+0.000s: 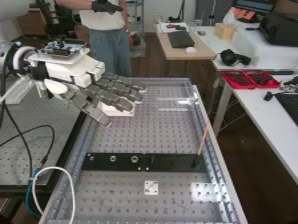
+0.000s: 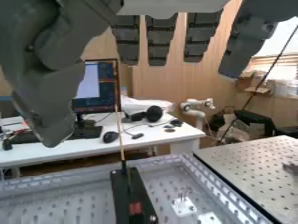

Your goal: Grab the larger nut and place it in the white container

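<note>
My hand [image 1: 110,90] is at the upper left of the high view, well above the bench, its fingers straight and holding nothing. In the wrist view the fingers of the hand [image 2: 161,42] hang down, spread and extended. On the flat black bar [image 1: 173,162] stand the smaller nut [image 1: 91,158], the larger nut [image 1: 113,158] and the bearing [image 1: 134,159] in a row. The white container [image 1: 121,110] sits on the bench beneath the fingers, partly hidden by them. The black bar [image 2: 136,192] appears also in the wrist view.
A thin wooden stick [image 1: 203,141] stands upright at the bar's far right part. A white square plate [image 1: 151,188] lies in front of the bar. Raised metal rails [image 1: 211,145] edge the bench. Cables [image 1: 50,175] hang at the left.
</note>
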`<state>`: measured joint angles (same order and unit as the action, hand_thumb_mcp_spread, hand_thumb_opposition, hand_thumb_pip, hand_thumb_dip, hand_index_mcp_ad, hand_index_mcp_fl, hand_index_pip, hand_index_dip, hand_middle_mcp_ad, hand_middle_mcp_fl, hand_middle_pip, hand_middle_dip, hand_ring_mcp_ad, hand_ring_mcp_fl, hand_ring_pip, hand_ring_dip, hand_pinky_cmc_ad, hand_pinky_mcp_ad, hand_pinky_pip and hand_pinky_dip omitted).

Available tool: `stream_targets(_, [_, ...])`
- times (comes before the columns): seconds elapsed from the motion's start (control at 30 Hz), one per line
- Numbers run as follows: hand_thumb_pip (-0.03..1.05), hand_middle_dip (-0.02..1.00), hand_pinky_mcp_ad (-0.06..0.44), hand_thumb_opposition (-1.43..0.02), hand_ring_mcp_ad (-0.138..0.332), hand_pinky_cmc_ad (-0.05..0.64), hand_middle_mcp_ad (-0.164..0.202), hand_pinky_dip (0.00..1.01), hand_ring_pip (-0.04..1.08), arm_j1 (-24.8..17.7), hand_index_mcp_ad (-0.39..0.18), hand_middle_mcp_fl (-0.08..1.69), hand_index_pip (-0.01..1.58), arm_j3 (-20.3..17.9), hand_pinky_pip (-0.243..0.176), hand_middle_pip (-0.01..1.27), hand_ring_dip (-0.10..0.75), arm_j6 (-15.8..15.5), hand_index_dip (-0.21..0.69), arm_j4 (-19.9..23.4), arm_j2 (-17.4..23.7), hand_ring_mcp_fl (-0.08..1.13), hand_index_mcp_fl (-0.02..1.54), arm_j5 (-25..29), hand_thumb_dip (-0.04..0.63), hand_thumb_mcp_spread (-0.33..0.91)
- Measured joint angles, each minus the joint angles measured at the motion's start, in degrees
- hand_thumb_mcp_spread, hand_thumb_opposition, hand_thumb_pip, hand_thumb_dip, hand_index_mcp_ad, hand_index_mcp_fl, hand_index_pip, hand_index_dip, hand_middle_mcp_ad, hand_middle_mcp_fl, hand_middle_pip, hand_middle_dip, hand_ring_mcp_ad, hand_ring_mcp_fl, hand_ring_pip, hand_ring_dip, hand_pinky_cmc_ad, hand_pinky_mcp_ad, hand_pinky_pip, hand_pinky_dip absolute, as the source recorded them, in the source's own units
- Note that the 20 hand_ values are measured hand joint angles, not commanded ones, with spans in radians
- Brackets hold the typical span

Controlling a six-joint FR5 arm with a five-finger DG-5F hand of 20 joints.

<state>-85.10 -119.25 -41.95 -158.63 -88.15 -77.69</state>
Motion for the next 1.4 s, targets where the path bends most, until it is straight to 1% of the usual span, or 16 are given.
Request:
stream_targets(0.1, [0.65,0.19,0.295,-0.79,0.134,0.379,0.028,0.37,0.09,2.9,-0.073,0.01,0.42,-1.3,-0.091,0.12,0.082,0.1,-0.138,1.4,-1.2,0.00,0.04,-3.6,0.141,0.21])
stream_targets(0.17, [0.65,0.19,0.295,-0.79,0.134,0.382,0.024,0.38,0.09,4.8,-0.075,0.01,0.53,-2.0,-0.091,0.12,0.079,0.1,-0.117,2.5,-2.5,0.00,0.04,-6.6,0.159,0.23])
stream_targets(0.23, [0.65,0.19,0.295,-0.80,0.134,0.379,0.026,0.38,0.09,6.4,-0.089,0.01,0.60,-2.4,-0.091,0.12,0.082,0.2,-0.117,3.5,-3.6,0.00,0.04,-8.8,0.159,0.24])
stream_targets(0.3, [0.65,0.19,0.295,-0.80,0.134,0.379,0.026,0.38,0.09,7.9,-0.103,0.01,0.72,-2.7,-0.091,0.12,0.082,0.3,-0.108,4.4,-4.8,0.00,0.04,-11.0,0.159,0.24])
stream_targets(0.37, [0.70,0.19,0.298,-0.80,0.134,0.382,0.028,0.38,0.09,9.9,-0.103,0.01,0.84,-2.9,-0.091,0.12,0.082,0.6,-0.087,5.6,-6.6,0.00,0.04,-14.0,0.169,0.25])
stream_targets(0.4, [0.71,0.19,0.295,-0.81,0.134,0.379,0.028,0.38,0.09,10.2,-0.103,0.01,0.88,-2.9,-0.091,0.12,0.084,0.6,-0.096,5.8,-7.0,0.00,0.04,-14.6,0.175,0.24])
stream_targets(0.5, [0.71,0.19,0.295,-0.82,0.134,0.382,0.024,0.38,0.09,12.2,-0.103,0.01,1.03,-2.9,-0.091,0.12,0.084,0.8,-0.066,7.2,-9.2,0.00,0.04,-17.6,0.175,0.26])
stream_targets(0.57, [0.71,0.19,0.295,-0.82,0.134,0.382,0.026,0.38,0.09,13.3,-0.120,0.01,1.13,-3.0,-0.091,0.12,0.084,0.8,-0.054,8.7,-10.8,0.00,0.04,-19.3,0.175,0.26])
stream_targets(0.63, [0.71,0.19,0.295,-0.82,0.134,0.379,0.026,0.38,0.09,14.1,-0.122,0.01,1.21,-3.0,-0.091,0.12,0.084,0.7,-0.026,9.9,-12.1,0.00,0.03,-20.5,0.175,0.26])
stream_targets(0.73, [0.71,0.20,0.295,-0.82,0.134,0.379,0.024,0.38,0.09,15.2,-0.127,0.01,1.32,-2.9,-0.091,0.12,0.084,0.7,-0.003,11.9,-14.0,0.00,0.02,-22.3,0.173,0.27])
stream_targets(0.9, [0.71,0.21,0.295,-0.82,0.134,0.379,0.024,0.38,0.08,17.3,-0.136,0.01,1.41,-2.0,-0.091,0.13,0.089,0.9,0.072,13.9,-17.1,0.00,0.02,-25.4,0.178,0.28])
stream_targets(1.03, [0.72,0.21,0.295,-0.85,0.133,0.379,0.024,0.37,0.09,18.2,-0.138,0.01,1.48,-0.9,-0.091,0.13,0.089,0.4,0.127,14.3,-19.2,0.00,0.02,-27.6,0.188,0.32])
stream_targets(1.13, [0.72,0.21,0.295,-0.85,0.133,0.379,0.024,0.36,0.08,18.5,-0.140,0.01,1.50,-0.5,-0.091,0.12,0.087,0.3,0.140,14.8,-20.0,0.00,0.02,-28.8,0.188,0.33])
stream_targets(1.17, [0.72,0.21,0.293,-0.85,0.134,0.382,0.024,0.36,0.09,18.5,-0.152,0.01,1.51,-0.5,-0.091,0.12,0.087,0.3,0.152,15.1,-20.2,0.00,0.02,-29.1,0.188,0.33])
stream_targets(1.27, [0.71,0.21,0.297,-0.85,0.115,0.379,0.024,0.34,0.08,18.5,-0.168,0.01,1.51,-0.7,-0.091,0.12,0.087,0.2,0.155,16.0,-20.4,0.00,0.02,-29.5,0.188,0.33])
stream_targets(1.4, [0.69,0.22,0.297,-0.84,0.115,0.379,0.024,0.31,0.08,18.5,-0.168,0.01,1.53,-1.2,-0.091,0.13,0.087,0.5,0.175,17.8,-20.7,0.00,0.02,-29.6,0.204,0.34])
